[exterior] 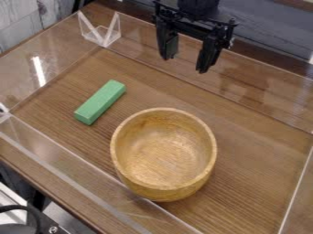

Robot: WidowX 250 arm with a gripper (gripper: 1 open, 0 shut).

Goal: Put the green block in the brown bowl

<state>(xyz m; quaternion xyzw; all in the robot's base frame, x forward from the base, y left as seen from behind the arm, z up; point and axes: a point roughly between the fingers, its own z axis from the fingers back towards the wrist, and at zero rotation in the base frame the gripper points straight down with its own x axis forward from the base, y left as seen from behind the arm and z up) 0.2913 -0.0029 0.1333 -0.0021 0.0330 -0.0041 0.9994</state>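
The green block (99,101) lies flat on the wooden table, left of centre, turned diagonally. The brown bowl (164,152) stands upright to its lower right, with nothing inside it. My gripper (185,55) hangs at the top of the view, pointing down, well above and behind both the block and the bowl. Its black fingers (206,57) stand apart, so it is open and nothing sits between them.
Clear acrylic walls (73,187) ring the table surface on all sides. A small transparent stand (101,31) sits at the back left corner. Dark wooden tabletop (257,101) stretches to the right of the bowl.
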